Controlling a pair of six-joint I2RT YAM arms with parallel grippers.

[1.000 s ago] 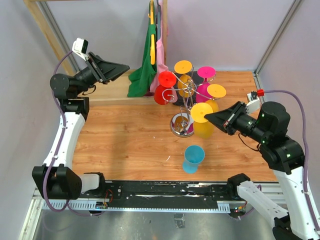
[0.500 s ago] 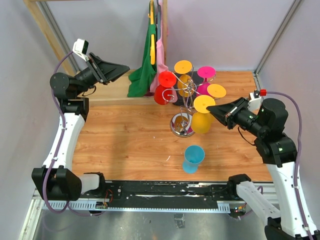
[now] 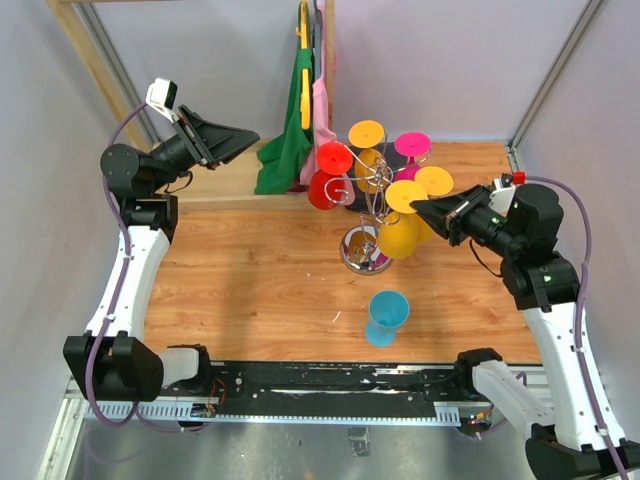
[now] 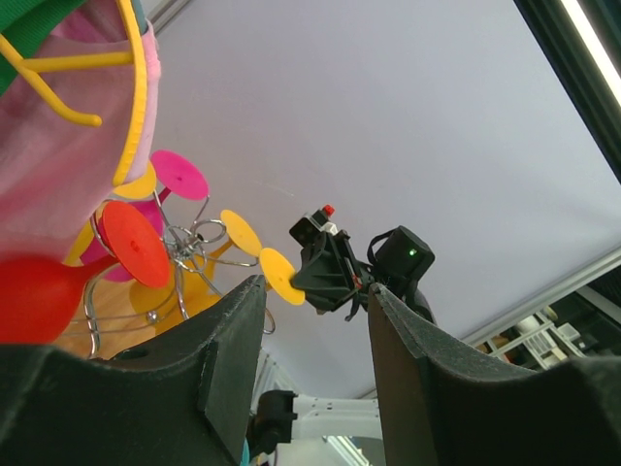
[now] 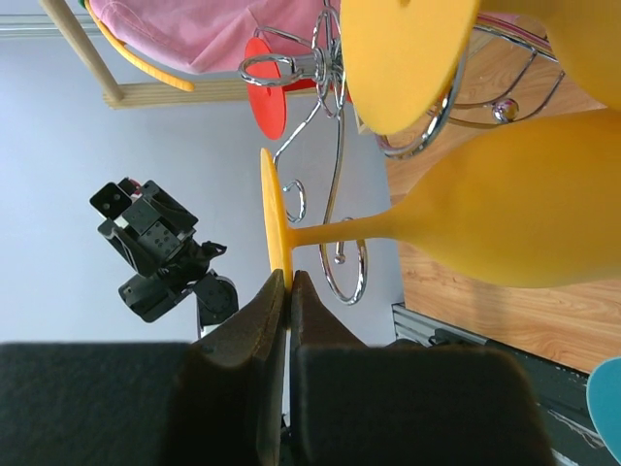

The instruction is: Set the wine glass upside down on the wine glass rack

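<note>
Nudged the yellow wine glass a little further back over the last second, just beside the wine glass rack. Holds it now with the right gripper, pinching the rim of the round foot. From the right wrist, shows the fingers pressed almost together on that thin disc, seen edge-on. Carries the glass foot-up and bowl-down, somewhat tilted, with the bowl low beside the rack's chrome base.

Cannot tell from above whether stem or foot touches any wire arm: overlaps the loops and a second yellow glass hanging there. In the right wrist view, sets the stem in front of a curl of wire, again without settling contact, and cuts the bowl off at the right edge.

Holds the left gripper high at the far left, well apart from the rack, jaws spread with nothing between them. Gives only dark, blurred inner faces of its fingers in the left wrist view, cut off at the bottom edge, with the right arm small in the gap.

Hides much of the rack's post behind hanging glasses, among them a red glass and a magenta glass. Finds a teal glass standing rim-up on the bench nearer the arms, apart from the rack. Catches only a sliver of it in the right wrist view's lower corner. Crops a green garment hanging at the back, at the top of the frame.
</note>
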